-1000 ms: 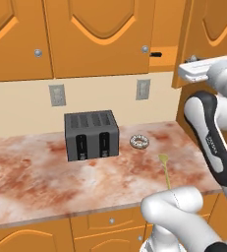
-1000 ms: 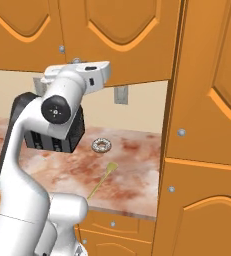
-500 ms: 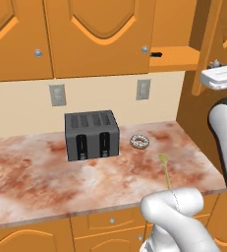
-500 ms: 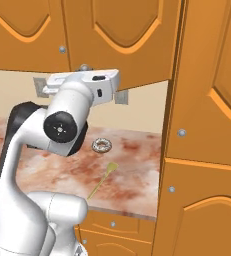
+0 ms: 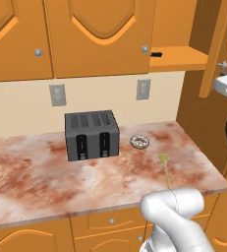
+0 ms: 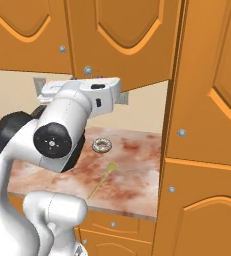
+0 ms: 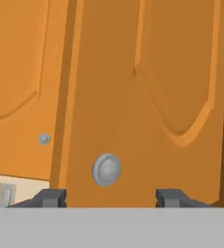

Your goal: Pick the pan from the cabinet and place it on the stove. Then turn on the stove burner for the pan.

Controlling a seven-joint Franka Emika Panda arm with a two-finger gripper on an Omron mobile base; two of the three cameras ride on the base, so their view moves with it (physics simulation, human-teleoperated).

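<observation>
my gripper (image 7: 107, 197) stands with its 2 dark fingertips (image 7: 49, 197) well apart at the bottom of the hand view, nothing clamped between them. the round silver knob (image 7: 106, 169) of the cabinet door (image 7: 147, 97) sits just above the gap, near the bottom centre of that frame; i cannot tell whether the tips touch the door. a second, smaller knob (image 7: 44, 139) shows at the left of the hand view on the neighbouring door, with a wall outlet (image 7: 6, 195) at the lower left.

in the left base view my hand is at the right edge, beside the open door (image 5: 222, 44) in the upper right. the cabinet (image 5: 176, 39) stands open there, and a short black piece of the pan (image 5: 156, 53) pokes out along the shelf, just right of the closed door's knob in the upper middle of the frame.

below, in the middle of that frame, a dark grey toaster (image 5: 92, 134) stands on the reddish marbled countertop (image 5: 31, 172). a doughnut (image 5: 139, 141) lies just to its right, and a thin yellow-green utensil (image 5: 165, 170) lies nearer the lower right.

in the right base view my white arm (image 6: 62, 135) fills the left half, and tall wooden doors (image 6: 207, 125) fill the right.
</observation>
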